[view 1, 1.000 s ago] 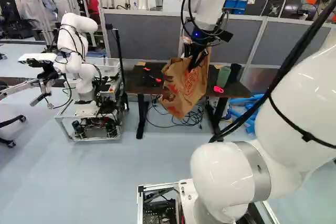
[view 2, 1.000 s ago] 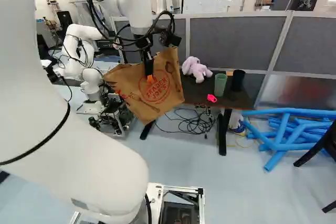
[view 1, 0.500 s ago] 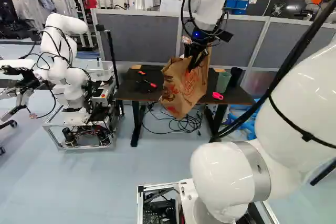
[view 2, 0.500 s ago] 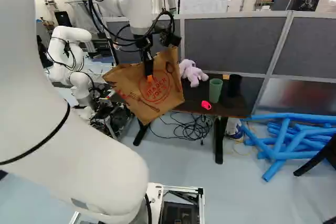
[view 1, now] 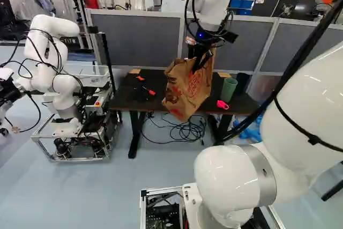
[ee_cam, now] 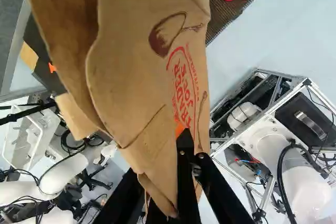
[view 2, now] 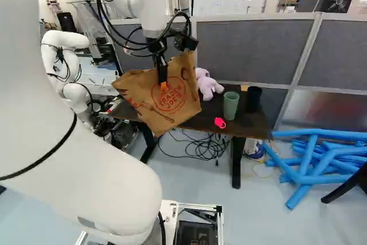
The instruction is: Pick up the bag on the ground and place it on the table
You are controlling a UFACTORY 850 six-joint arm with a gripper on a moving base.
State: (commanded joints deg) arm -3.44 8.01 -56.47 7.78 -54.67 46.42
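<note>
Grey partition (view 1: 139, 38) behind a dark table (view 1: 124, 97). Back edge of the table near the panels; front edge facing the base, with looped cables (view 1: 185, 131) on the floor beneath. Blue tubes (view 2: 304, 190) on the floor past the table's right end; another robot (view 1: 52, 25) on a wheeled frame near the left end.

Toward the right end of the table: green cup (view 2: 231, 105) just beside black cup (view 2: 253, 99), with pink ring (view 2: 220, 123) close to the front edge. Pale purple plush toy (view 2: 208, 84) toward the back edge, partly behind the paper bag (view 2: 186, 93). Tool with red parts (view 1: 151, 92) toward the left end. Visible gap between paper bag and green cup in the right base view.

Paper bag: hangs in the air from the gripper (view 2: 164, 84), crosses the line of the table's front edge in both base views, lowest corner below that line. Exact distance to the edge not readable.

Appearance: brown, creased, folded near the grip, with a round red mark and darker drawings of cutlery.

Orientation: tilted, one corner lowest; in the left base view, long axis slanting from the gripper down toward the lower left. Direction of the mouth uncertain.

Wrist view: gripper (ee_cam: 181, 135) clenched on a gathered edge of the paper bag, the brown sheet spreading ahead of the fingers.
</note>
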